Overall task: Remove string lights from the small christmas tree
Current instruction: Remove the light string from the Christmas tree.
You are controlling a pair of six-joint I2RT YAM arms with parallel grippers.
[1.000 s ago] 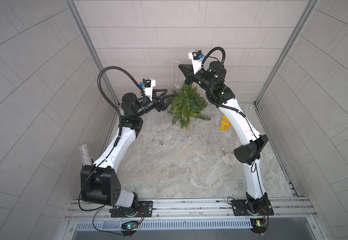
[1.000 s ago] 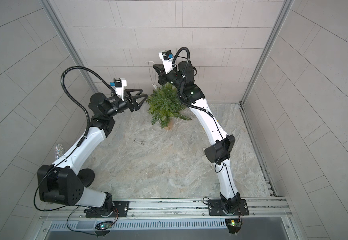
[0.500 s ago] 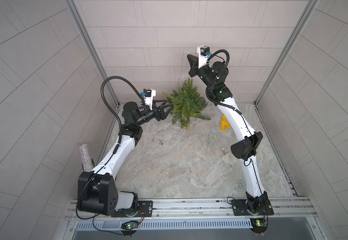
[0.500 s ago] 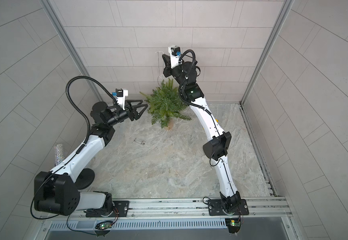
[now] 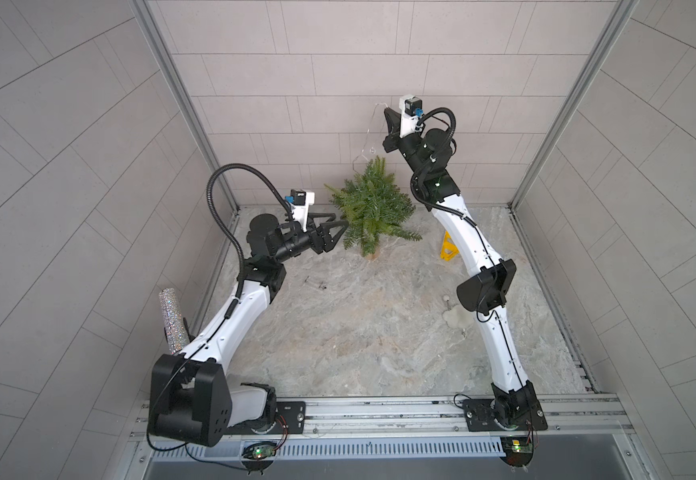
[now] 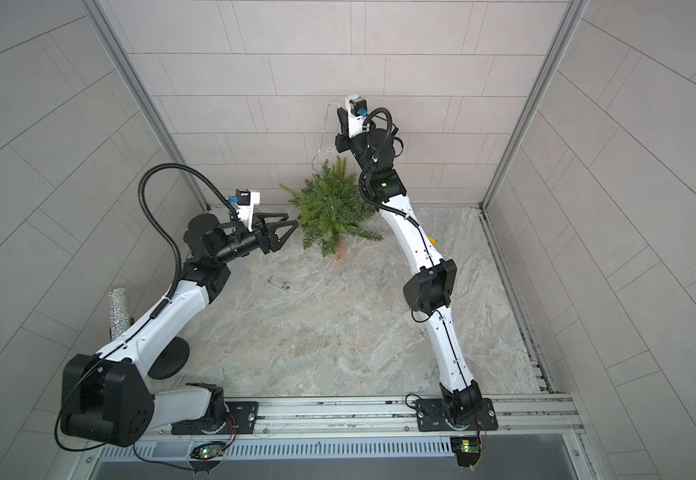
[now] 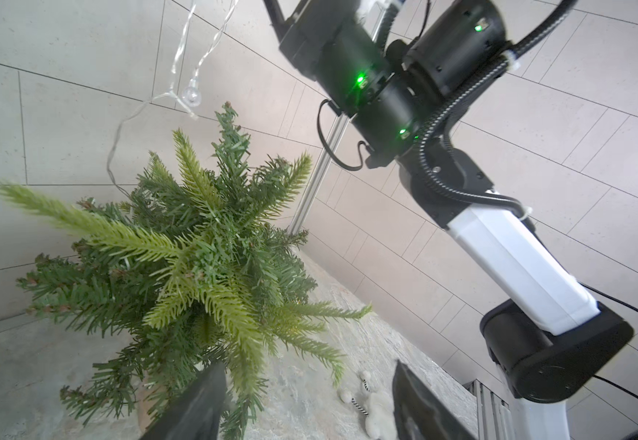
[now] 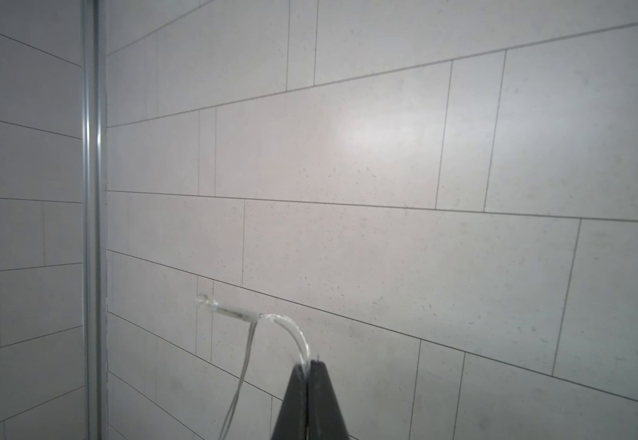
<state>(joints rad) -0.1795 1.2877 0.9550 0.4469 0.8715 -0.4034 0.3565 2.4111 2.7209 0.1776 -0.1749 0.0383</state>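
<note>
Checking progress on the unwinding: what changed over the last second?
The right gripper, shut on the string lights, rose higher along the back wall, pulling the wire up above the small christmas tree. The left gripper dipped slightly beside the tree. Its jaws stayed open, and the tree stayed standing.

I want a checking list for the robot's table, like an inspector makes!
Surface: marbled tabletop.
Job's things: small christmas tree stands at the back; string lights run from its branches up to the right gripper.
Clutter: yellow frame, white fluffy toy, clear tube, glittery cylinder.
Grippers: left gripper open beside the tree; right gripper shut on the string lights, above the tree.
Cables: black hoses on both arms.
Surroundings: grey tiled walls.
</note>
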